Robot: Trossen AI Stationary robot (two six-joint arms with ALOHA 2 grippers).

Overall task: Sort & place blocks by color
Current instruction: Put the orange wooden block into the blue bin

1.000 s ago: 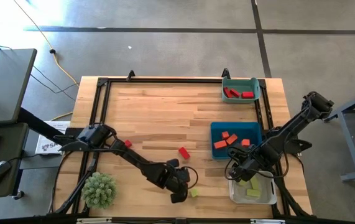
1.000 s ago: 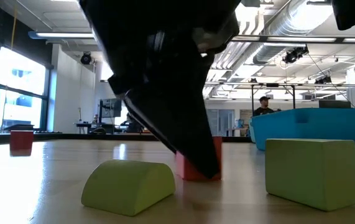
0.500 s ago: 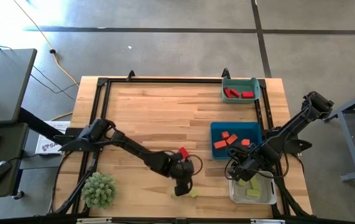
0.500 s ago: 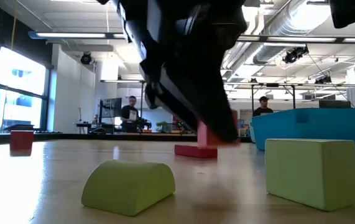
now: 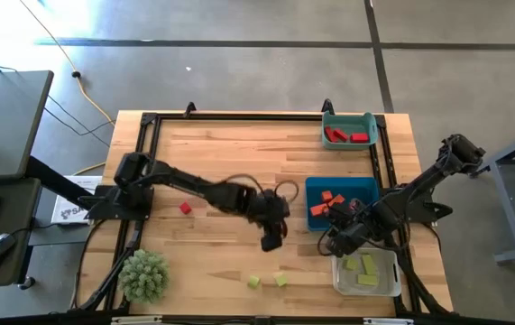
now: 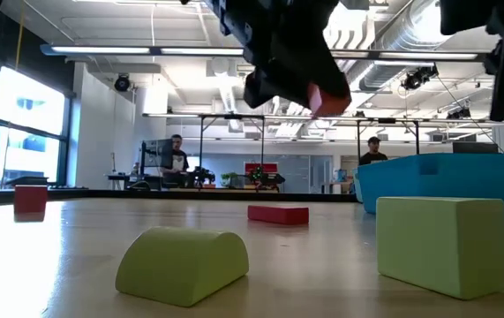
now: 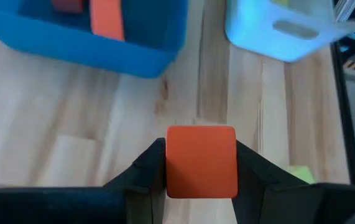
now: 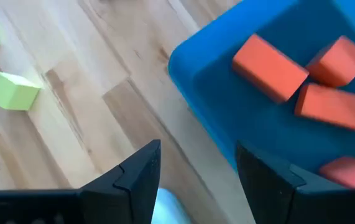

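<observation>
My left gripper [image 5: 271, 240] hangs over the middle of the table, left of the blue bin [image 5: 365, 187], shut on a red cube [image 7: 201, 160] that also shows in the low view [image 6: 327, 97]. A flat red bar [image 6: 278, 214] lies on the table below it. One red block [image 5: 185, 208] and two yellow-green blocks [image 5: 253, 282] [image 5: 280, 280] rest on the wood. My right gripper [image 8: 199, 180] hovers open and empty by the blue bin's near left corner. My left gripper pinches the red cube by two opposite sides [image 7: 171, 163] between its two fingers [image 7: 149, 169]. The fingers slant down from the table's left side. The cube is lifted clear of the table and sits tilted in the hold.
A teal bin [image 5: 370, 119] with red blocks stands at the far right. The blue bin holds orange blocks [image 8: 269, 58]. A clear bin [image 5: 385, 287] with yellow-green blocks sits at the near right. A spiky green plant ball [image 5: 142, 275] is at the near left.
My left gripper has risen from the table and swung toward the far edge and the blue bin. The red cube has come up with it, lifted clear. The flat red bar has stayed on the table.
</observation>
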